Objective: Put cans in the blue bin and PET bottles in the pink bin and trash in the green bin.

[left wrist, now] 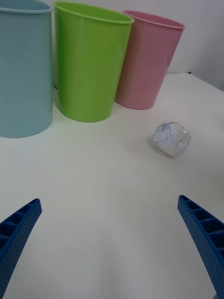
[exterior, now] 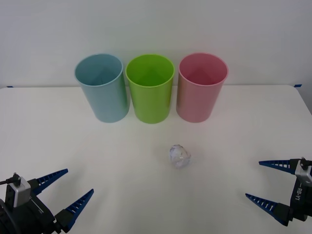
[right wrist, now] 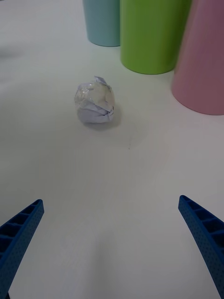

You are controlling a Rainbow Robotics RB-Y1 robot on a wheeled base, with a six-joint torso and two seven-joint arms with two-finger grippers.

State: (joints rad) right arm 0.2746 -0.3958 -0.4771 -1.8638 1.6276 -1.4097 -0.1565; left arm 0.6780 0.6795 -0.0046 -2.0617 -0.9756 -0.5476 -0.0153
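Both grippers spread wide, nothing held; trash lying loose on the white table (exterior: 58, 146).

Right gripper (exterior: 265, 180) is set low at the near right edge, left gripper (exterior: 66, 187) at the near left, each well apart from the trash (exterior: 180, 156), which is placed between them and farther out, nearer the right. Behind it, blue bin (exterior: 101, 87), green bin (exterior: 150, 88) and pink bin (exterior: 201, 87) are ranged upright in a row, left to right.

Bare table (exterior: 122, 165) around the trash (exterior: 180, 156); bins well behind.
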